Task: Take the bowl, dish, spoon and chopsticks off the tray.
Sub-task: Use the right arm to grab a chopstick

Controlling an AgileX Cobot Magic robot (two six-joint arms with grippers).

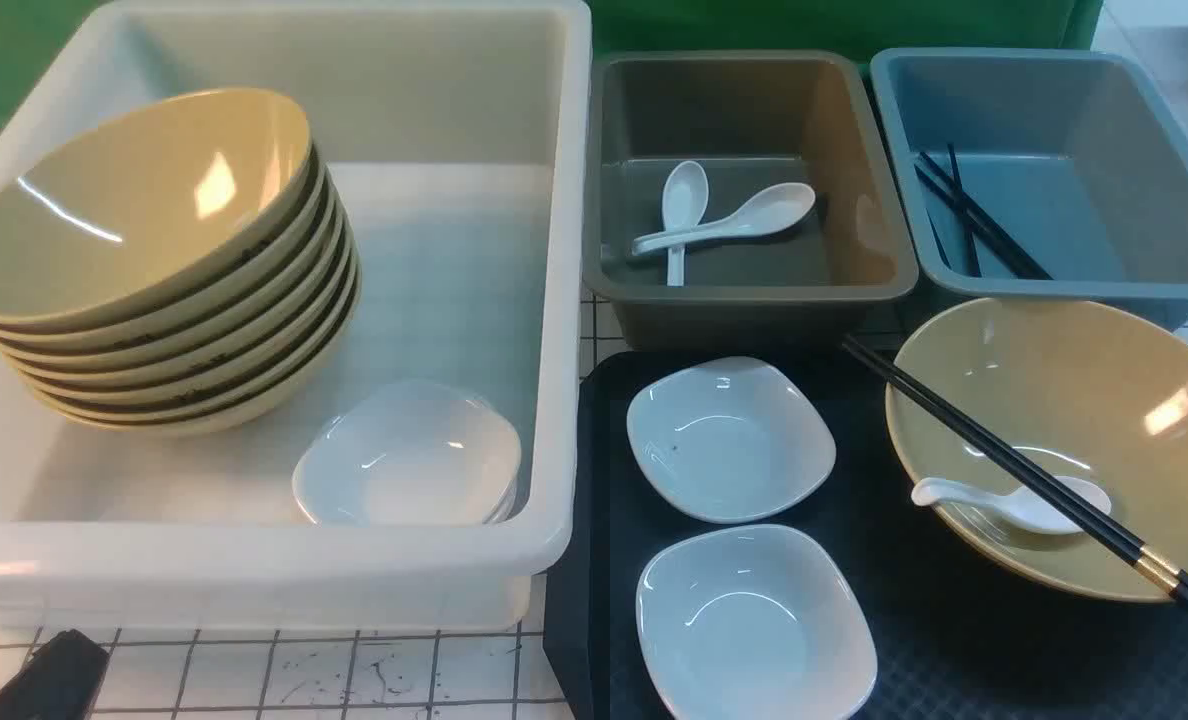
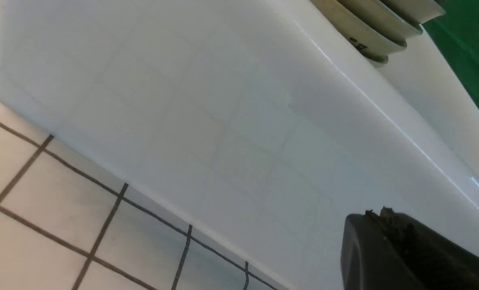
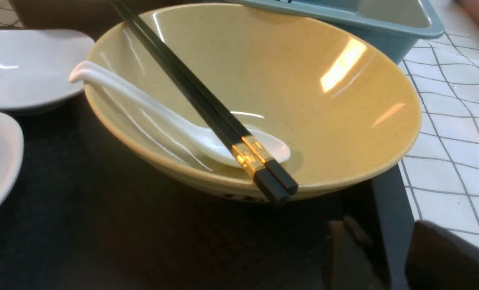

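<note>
On the black tray (image 1: 914, 620) stand two small white dishes (image 1: 729, 438) (image 1: 754, 620) and, at its right, the tan-yellow bowl (image 1: 1084, 400). The white spoon (image 1: 1034, 505) lies inside the bowl, and the black chopsticks (image 1: 1004, 470) rest across its rim, gold bands toward me. In the right wrist view my right gripper (image 3: 388, 245) hovers open just short of the bowl (image 3: 304, 80), near the chopsticks' (image 3: 199, 92) thick ends, with the tray's edge showing between its fingers. My left gripper (image 1: 49, 680) is shut and empty, low beside the white tub (image 2: 223, 121).
The white tub (image 1: 254, 560) on the left holds a stack of tan bowls (image 1: 154, 250) and small white dishes (image 1: 409, 460). Behind the tray, a grey bin (image 1: 744, 295) holds two white spoons, and a blue bin (image 1: 1054, 290) holds black chopsticks.
</note>
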